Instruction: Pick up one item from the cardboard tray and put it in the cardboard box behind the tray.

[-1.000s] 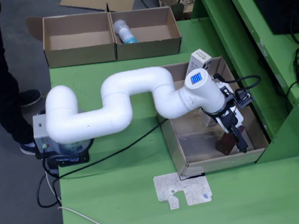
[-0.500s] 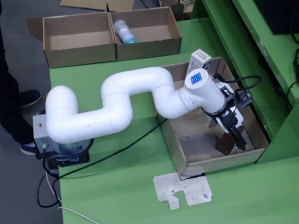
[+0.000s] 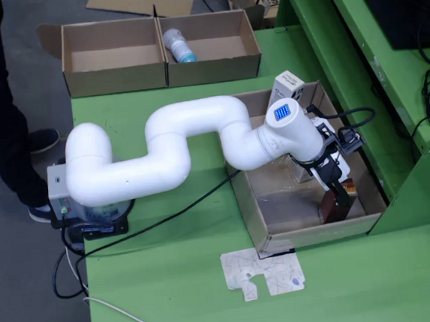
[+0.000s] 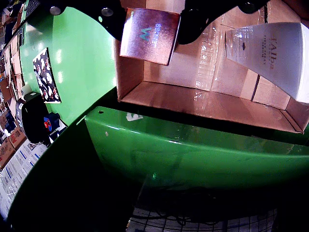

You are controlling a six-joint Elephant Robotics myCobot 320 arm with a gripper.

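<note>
Between the fingers of the end effector (image 3: 340, 197), a small brown-red box (image 3: 333, 206) now stands more upright and nearer the tray's right wall than it did a second ago, when it lay low against the floor of the cardboard tray (image 3: 259, 221). Half a second ago the dark fingers were at its top; now the box shows more of its reddish face and seems to have been turned upright by the closing fingers. I judge that the grasp has taken but the lift has not begun, so the picking half of the task is not yet done.

From the gripper-mounted view, the brown-red box (image 4: 149, 35) is pinched at its upper edge by the end effector (image 4: 153, 14), whose black fingers (image 4: 112, 18) press against it on either side; it stands just below them, in the tray interior. The end effector is closed narrowly on this box.

Beside the held box in that view stands a white carton (image 4: 275, 55), apart from the fingers and untouched.

Well away from the end effector, past the arm's elbow in the fixed view, the cardboard box (image 3: 164, 73) waits at the far edge of the tabletop (image 3: 173, 285), with a bottle (image 3: 178, 45) already lying in one compartment. The carry there has yet to be made.
</note>
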